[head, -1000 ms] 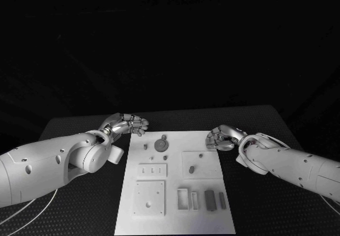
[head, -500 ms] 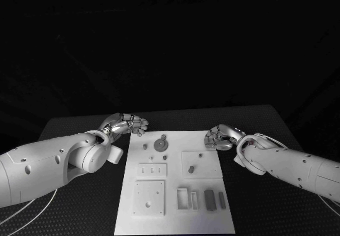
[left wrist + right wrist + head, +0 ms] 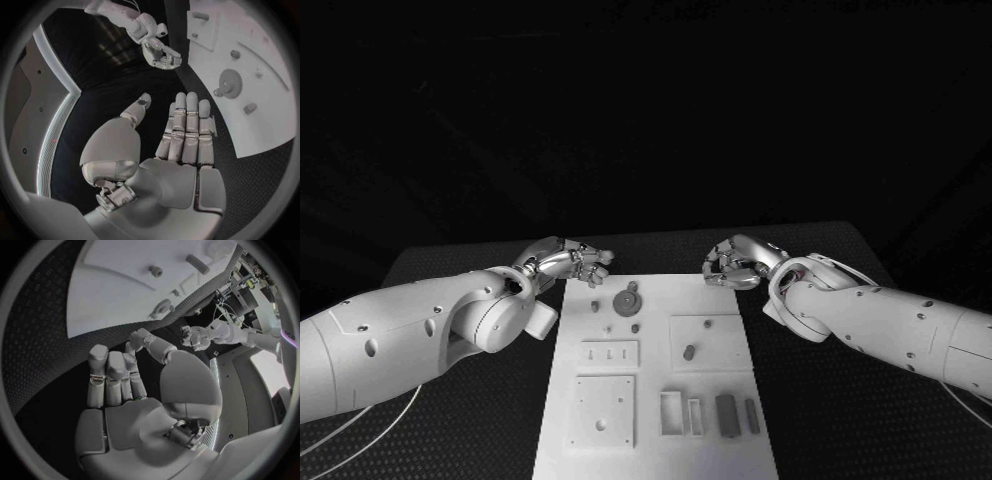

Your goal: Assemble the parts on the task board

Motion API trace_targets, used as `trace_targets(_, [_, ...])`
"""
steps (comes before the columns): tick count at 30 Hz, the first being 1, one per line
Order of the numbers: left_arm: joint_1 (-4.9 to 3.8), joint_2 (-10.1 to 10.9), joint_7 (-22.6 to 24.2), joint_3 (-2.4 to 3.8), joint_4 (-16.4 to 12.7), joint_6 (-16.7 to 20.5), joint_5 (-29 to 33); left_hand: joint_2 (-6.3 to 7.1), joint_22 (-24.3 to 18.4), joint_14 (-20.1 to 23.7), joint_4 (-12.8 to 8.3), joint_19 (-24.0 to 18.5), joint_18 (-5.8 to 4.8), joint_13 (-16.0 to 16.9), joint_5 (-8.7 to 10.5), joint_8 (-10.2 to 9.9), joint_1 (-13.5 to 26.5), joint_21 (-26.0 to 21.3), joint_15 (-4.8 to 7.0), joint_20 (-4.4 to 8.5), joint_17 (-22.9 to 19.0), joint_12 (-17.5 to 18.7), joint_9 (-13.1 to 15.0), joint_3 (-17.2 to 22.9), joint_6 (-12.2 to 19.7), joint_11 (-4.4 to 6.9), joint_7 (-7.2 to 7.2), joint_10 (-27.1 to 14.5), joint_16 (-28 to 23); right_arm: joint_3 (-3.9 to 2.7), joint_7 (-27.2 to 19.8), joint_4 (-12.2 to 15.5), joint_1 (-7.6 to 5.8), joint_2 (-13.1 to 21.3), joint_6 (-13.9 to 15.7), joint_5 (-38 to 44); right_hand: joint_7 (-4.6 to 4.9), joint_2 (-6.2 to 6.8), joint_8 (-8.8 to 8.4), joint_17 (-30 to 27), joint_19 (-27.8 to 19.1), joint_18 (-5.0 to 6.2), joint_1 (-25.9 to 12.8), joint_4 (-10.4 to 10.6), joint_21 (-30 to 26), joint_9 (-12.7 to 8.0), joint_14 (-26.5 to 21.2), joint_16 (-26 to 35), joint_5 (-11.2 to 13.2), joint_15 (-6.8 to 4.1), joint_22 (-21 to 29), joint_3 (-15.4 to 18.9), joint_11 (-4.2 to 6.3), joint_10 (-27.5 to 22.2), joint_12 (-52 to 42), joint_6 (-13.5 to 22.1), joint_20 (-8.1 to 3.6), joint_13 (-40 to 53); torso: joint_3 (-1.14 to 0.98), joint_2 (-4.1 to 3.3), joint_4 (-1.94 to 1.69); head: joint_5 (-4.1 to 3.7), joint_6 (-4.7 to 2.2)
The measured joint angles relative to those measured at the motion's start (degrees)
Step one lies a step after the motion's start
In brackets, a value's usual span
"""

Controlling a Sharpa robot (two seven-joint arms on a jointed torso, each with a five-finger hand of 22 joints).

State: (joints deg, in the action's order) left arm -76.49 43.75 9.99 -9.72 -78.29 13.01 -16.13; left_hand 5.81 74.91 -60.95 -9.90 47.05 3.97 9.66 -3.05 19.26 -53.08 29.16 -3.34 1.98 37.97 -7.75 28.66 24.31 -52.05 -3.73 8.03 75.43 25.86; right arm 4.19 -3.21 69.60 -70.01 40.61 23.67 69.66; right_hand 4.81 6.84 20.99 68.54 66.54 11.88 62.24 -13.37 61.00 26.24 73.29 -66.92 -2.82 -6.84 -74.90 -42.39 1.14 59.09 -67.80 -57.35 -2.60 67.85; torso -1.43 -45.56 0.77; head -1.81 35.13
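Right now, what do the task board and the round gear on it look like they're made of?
Task board: likely matte white plastic, flat and even, no glare. Gear: darker grey with a toothed rim, dull finish; plastic or metal, can't tell.

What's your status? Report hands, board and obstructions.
Left hand open and right hand partly closed, holding nothing, at the far corners of the white task board. Small grey parts, including the round gear, lie untouched on it. Nothing in the way.

the task board [image 3: 656, 400] is showing a smooth matt white plastic face; the table [image 3: 459, 258] is looking matt and finely textured; both hands are gleaming like polished metal.
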Motion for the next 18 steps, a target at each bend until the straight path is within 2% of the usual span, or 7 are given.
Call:
trace_targets(2, [-0.69, -0.5, -1.59, 0.0, 0.13, -0.73, -1.27, 0.1, 0.0, -0.55, 0.93, 0.48, 0.0, 0.41, 0.0, 0.0, 1.52, 0.43, 0.54, 0.48, 0.57, -0.42, 0.0, -0.36, -0.16, 0.62, -0.16, 0.62, 0.82, 0.02, 1.24, 1.13, -0.48, -0.43, -0.13, 1.31, -0.02, -0.08, 0.0, 0.0, 0.12, 0.01, 0.08, -0.17, 0.0, 0.0, 0.0, 0.0, 0.0, 0.0, 0.0, -0.17, 0.0, 0.0, -0.09, -0.02, -0.12, 0.0, 0.02, 0.25, 0.04, 0.13, -0.07])
trace_targets(4, [-1.48, -1.01, -3.29, 0.01, 0.21, -1.36, -2.72, 0.2, 0.0, -0.8, 1.95, 0.78, 0.01, 0.82, 0.0, 0.0, 2.94, 0.78, 0.78, 0.78, 1.1, -0.47, 0.0, -0.57, -0.36, 0.76, -0.37, 1.17, 1.48, 0.0, 2.62, 2.27, -1.01, -1.09, -0.19, 2.95, -0.04, -0.08, 0.0, 0.0, 0.28, 0.0, 0.08, -0.24, 0.0, 0.0, 0.0, -0.04, 0.0, 0.0, 0.0, -0.23, 0.0, 0.0, -0.09, -0.04, -0.27, 0.0, 0.03, 0.49, 0.06, 0.26, -0.2])
trace_targets(8, [-2.37, -2.33, -5.98, 0.05, 0.54, -1.8, -4.84, 0.45, -0.01, -0.8, 2.3, 0.78, 0.02, 1.08, 0.0, 0.0, 3.26, 0.98, 0.78, 0.78, 1.53, -0.75, -0.01, -0.55, -0.36, 0.76, -0.36, 1.17, 1.69, -0.03, 5.0, 3.93, -1.64, -2.66, -0.29, 6.01, -0.24, -0.07, 0.0, 0.0, 0.51, 0.0, 0.08, -0.4, -0.01, 0.0, 0.22, -0.05, 0.16, -0.19, 0.0, -0.39, 0.09, 0.52, -0.1, -0.24, -0.1, 0.07, 0.09, 0.99, 0.09, 0.76, -0.41])
trace_targets(10, [-2.52, -3.1, -6.98, 0.05, 0.72, -1.85, -5.61, 0.65, 0.02, -0.76, 2.19, 0.78, 0.02, 1.12, 0.0, -0.24, 3.06, 1.03, 0.81, 0.78, 1.59, -0.73, -0.11, -0.44, -0.36, 0.71, -0.36, 1.12, 1.69, -0.03, 6.01, 4.59, -1.75, -3.25, -0.3, 7.26, -0.25, -0.07, 0.0, -0.01, 0.58, 0.03, 0.08, -0.41, -0.01, 0.0, 0.31, -0.05, 0.17, -0.13, 0.0, -0.38, 0.09, 0.52, -0.1, -0.25, -0.17, 0.07, 0.1, 1.27, 0.09, 1.09, -0.44])
trace_targets(11, [-2.55, -3.67, -7.62, -0.01, 0.84, -1.86, -6.01, 1.03, 0.04, -0.18, 1.9, 0.76, 0.02, 1.12, 0.0, -0.45, 2.69, 1.02, 0.69, 0.79, 1.66, -0.42, -0.22, -0.16, -0.36, 0.2, -0.36, 0.61, 1.69, -0.03, 6.62, 5.13, -1.76, -3.55, -0.3, 7.99, -0.25, -0.07, 0.0, -0.01, 0.58, 0.04, 0.08, -0.52, -0.01, 0.0, 0.31, -0.05, 0.17, -0.13, -0.02, -0.5, 0.09, 0.53, -0.1, -0.26, -0.17, 0.07, 0.13, 1.4, 0.09, 1.22, -0.45])
trace_targets(14, [-2.57, -4.97, -9.33, -0.34, 1.12, -1.99, -6.84, 1.29, 0.04, 0.37, 1.83, 0.2, -0.01, 1.12, 0.0, -0.82, 2.42, 1.02, 0.26, 0.86, 1.77, -0.17, -0.45, -0.08, -0.04, -0.17, -0.04, -0.2, 1.69, -0.03, 7.84, 6.38, -1.81, -4.12, -0.27, 9.48, -0.26, -0.07, 0.0, -0.01, 0.59, 0.06, 0.08, -0.57, -0.01, 0.0, 0.32, -0.05, 0.17, -0.12, -0.05, -0.54, 0.09, 0.52, -0.1, -0.26, -0.18, 0.07, 0.18, 1.75, 0.03, 1.55, -0.39])
trace_targets(18, [-2.57, -5.72, -11.64, -0.4, 1.26, -2.53, -7.85, 1.61, 0.04, 0.58, 2.1, 0.12, -0.01, 1.35, 0.0, -0.84, 2.74, 1.02, 0.46, 0.78, 1.87, 0.05, -0.56, 0.18, -0.04, -0.17, -0.04, -0.2, 1.69, -0.02, 8.84, 7.65, -1.98, -4.71, -0.07, 10.83, -0.26, -0.06, 0.0, -0.01, 0.59, 0.06, 0.08, -0.73, -0.01, 0.0, 0.38, -0.27, 0.17, -0.18, -0.05, -0.7, -0.02, 0.63, -0.1, -0.26, -0.18, 0.08, 0.27, 2.01, -0.05, 1.93, -0.09])
